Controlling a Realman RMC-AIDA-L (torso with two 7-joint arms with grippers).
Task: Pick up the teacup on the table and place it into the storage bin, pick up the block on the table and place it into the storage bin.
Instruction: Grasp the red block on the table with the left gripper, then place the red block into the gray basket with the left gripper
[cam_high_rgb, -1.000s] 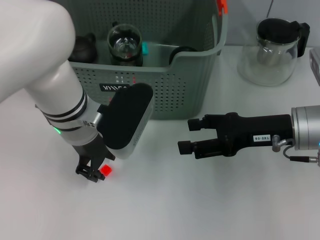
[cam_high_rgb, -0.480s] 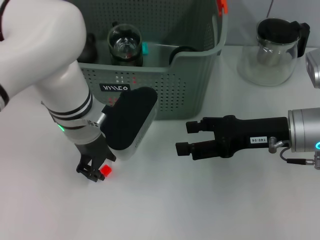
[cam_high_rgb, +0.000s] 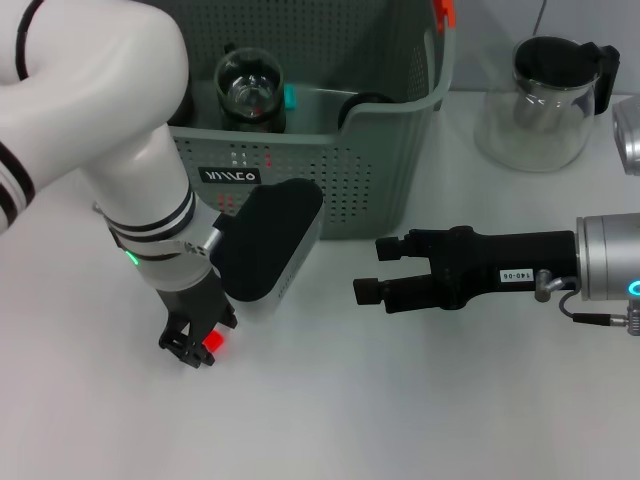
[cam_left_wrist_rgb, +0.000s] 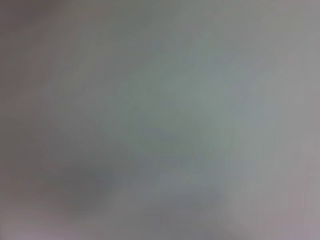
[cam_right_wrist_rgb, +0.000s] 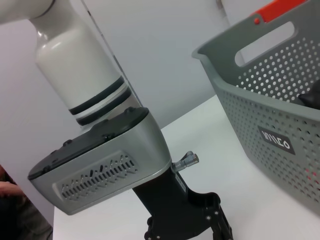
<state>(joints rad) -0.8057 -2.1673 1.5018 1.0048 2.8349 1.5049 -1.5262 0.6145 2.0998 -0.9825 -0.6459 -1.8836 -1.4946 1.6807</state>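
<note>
Lower left of head view: left gripper (cam_high_rgb: 200, 350) closes around small red block (cam_high_rgb: 211, 342) on table (cam_high_rgb: 330, 410). Likely light, rigid; grip opposite flat faces. Right gripper (cam_high_rgb: 375, 270), mid-frame, spread, idle.

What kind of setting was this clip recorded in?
Probably a lab or test bench rather than a home: a plain white table, bare walls, a grey storage bin holding tea ware, and a glass teapot as props.

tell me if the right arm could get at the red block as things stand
Probably not easily. The left gripper is already down around the red block on the table, covering it, while the right gripper hovers open well off to the side, in front of the storage bin.
</note>
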